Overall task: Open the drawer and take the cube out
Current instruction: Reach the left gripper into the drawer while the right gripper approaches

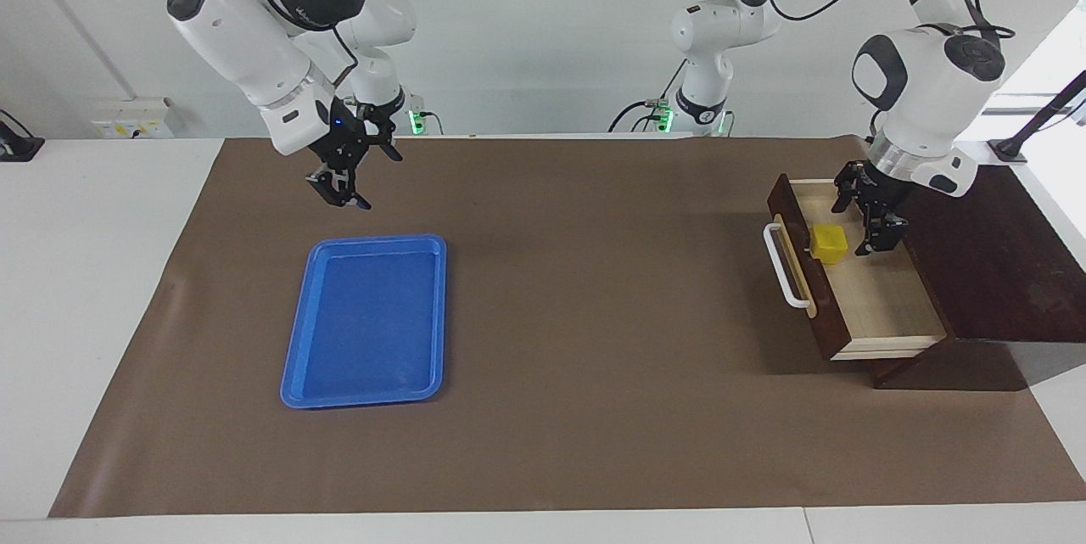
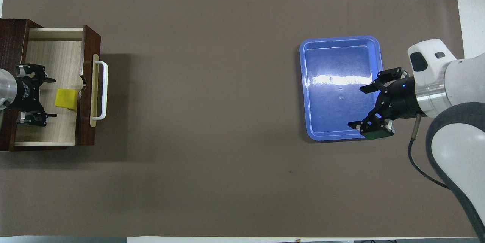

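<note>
The left gripper [image 1: 865,221] reaches down into the pulled-out drawer [image 1: 874,294], fingers spread wide, just beside the cube [image 1: 829,243] lying behind the drawer's front panel. The right gripper [image 1: 349,179], fingers apart and empty, hangs tilted above the blue tray [image 1: 369,319].

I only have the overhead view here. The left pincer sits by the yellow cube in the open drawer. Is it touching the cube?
Observer: No. The facing view shows the left pincer open, hanging over the drawer beside the cube, not gripping it.
Reviewer: The right pincer overlaps the blue tray. Is it in it?
Observer: No, the right pincer hangs open in the air, above the tray.
</note>
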Controlling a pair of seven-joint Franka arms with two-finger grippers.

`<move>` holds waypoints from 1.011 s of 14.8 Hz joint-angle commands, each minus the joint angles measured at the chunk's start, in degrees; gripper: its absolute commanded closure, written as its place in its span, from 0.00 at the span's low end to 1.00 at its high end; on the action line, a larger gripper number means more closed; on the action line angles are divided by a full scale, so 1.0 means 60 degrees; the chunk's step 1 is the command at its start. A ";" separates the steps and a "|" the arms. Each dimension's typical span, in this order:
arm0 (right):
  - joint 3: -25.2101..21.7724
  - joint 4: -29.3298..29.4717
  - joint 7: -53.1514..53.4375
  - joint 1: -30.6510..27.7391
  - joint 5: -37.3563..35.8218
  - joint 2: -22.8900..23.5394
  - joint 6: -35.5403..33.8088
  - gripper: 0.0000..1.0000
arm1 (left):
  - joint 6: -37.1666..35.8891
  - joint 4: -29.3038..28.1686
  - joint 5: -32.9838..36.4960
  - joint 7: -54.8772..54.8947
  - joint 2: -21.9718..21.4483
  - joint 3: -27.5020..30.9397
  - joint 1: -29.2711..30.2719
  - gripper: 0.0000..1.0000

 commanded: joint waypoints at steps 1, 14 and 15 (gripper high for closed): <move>-0.0026 -0.0653 -0.1577 0.0183 0.1173 -0.0082 0.0262 0.00 | 0.0547 -0.0330 -0.0083 -0.0080 0.0009 0.0106 -0.0159 0.00; -0.0026 -0.0597 -0.5933 0.3286 0.4928 0.1603 0.2839 0.00 | 0.0184 0.0048 -0.0069 0.0125 0.0302 0.0120 -0.0175 0.87; -0.0041 -0.0611 -0.5890 0.3623 0.4943 0.1618 0.3058 0.00 | -0.0152 0.0298 -0.0040 0.0125 0.0361 0.0135 -0.0160 1.00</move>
